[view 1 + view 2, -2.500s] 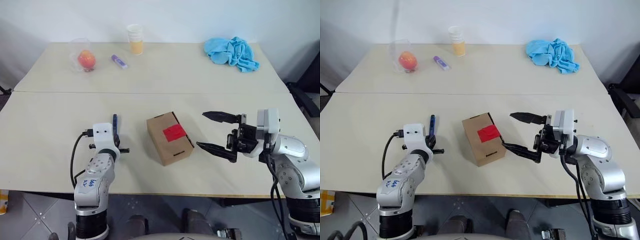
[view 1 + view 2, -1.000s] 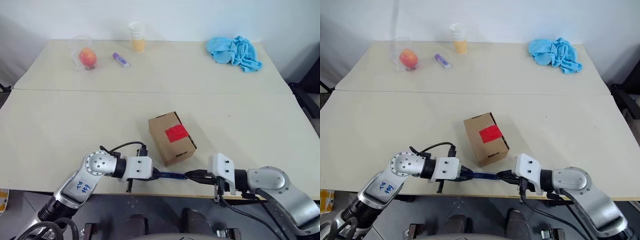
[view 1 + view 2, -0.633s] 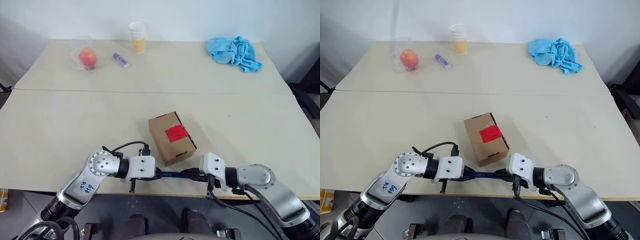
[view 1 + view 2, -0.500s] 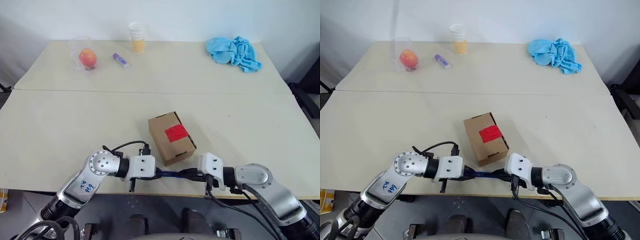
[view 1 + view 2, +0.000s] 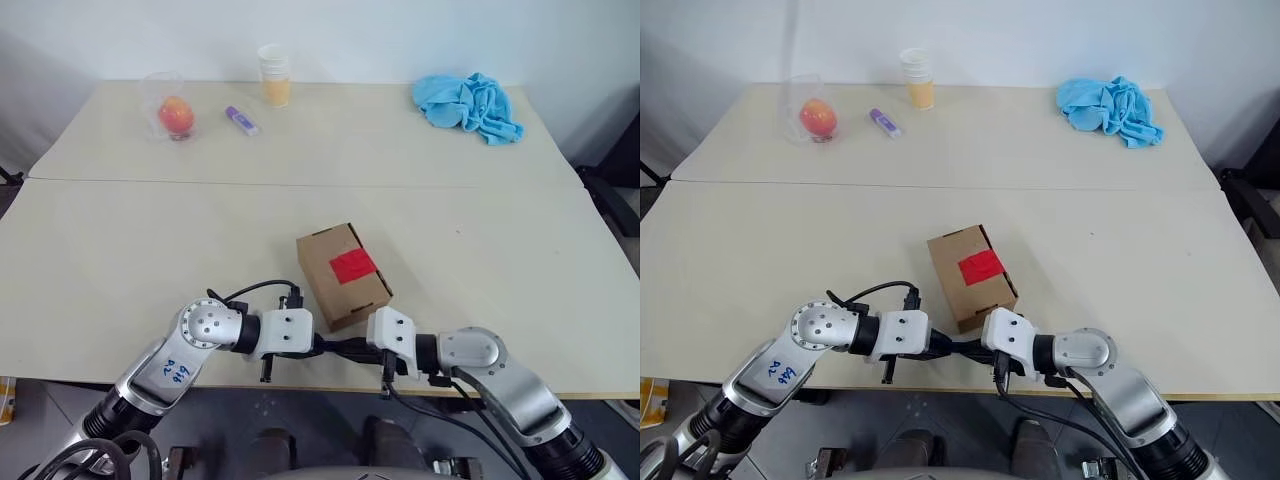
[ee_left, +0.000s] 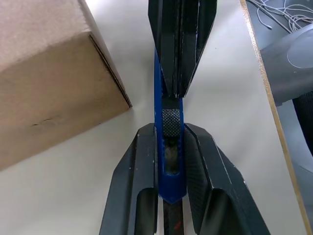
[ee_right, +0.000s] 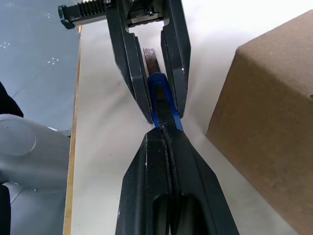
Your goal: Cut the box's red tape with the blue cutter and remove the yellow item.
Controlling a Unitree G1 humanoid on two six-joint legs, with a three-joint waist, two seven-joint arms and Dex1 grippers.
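Cutter [image 6: 170, 161] clamped in left gripper [image 6: 168, 147] beside the box [image 5: 343, 275] — right gripper [image 7: 164, 134], fingers together, pressing its slider. Step: extending the blade. Next — carry blade to the uncut red tape [image 5: 351, 265].

Hidden and cut-off parts

The slim dark-blue cutter [image 6: 168, 147] is mostly covered by black fingers; the brown cardboard box [image 6: 44, 83] runs off at nine o'clock, its contents unseen.

Blue handwriting on left forearm [image 5: 168, 372] — not clearly legible.
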